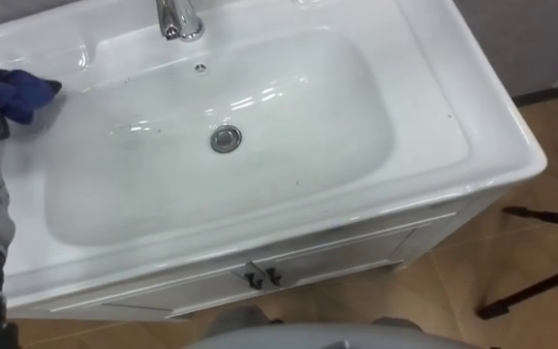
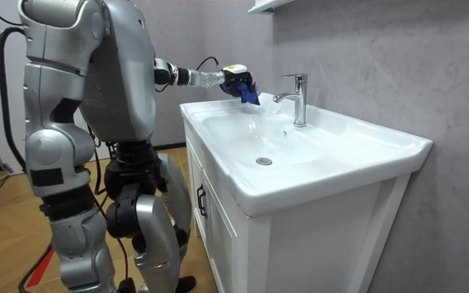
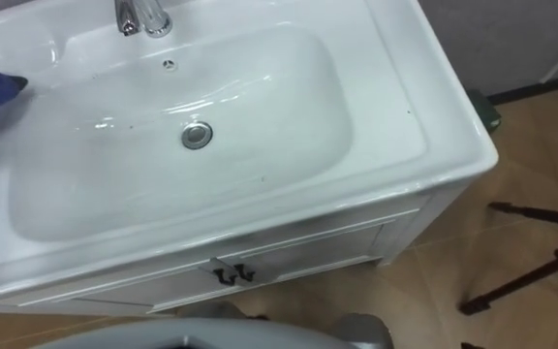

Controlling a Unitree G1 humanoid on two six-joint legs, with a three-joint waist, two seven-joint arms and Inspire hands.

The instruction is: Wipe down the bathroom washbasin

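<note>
One blue cloth (image 1: 19, 92), bunched in left hand (image 2: 236, 79), fingers curled round it. Held at the basin (image 1: 424, 107) rim's left rear corner; contact with rim unclear. Tap (image 1: 177, 19) just to the hand's right; drain (image 1: 226, 139) farther right and below hand level. Step judged: wiping barely begun, bowl untouched. Needed next: lowering cloth into bowl, then sweeping toward drain.

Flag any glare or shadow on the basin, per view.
Left eye view: glare streaks on the basin wall above the drain. Right eye view: same streaks. Room view: bright highlights on the tap; blue cloth in the left hand shows no glare.
</note>
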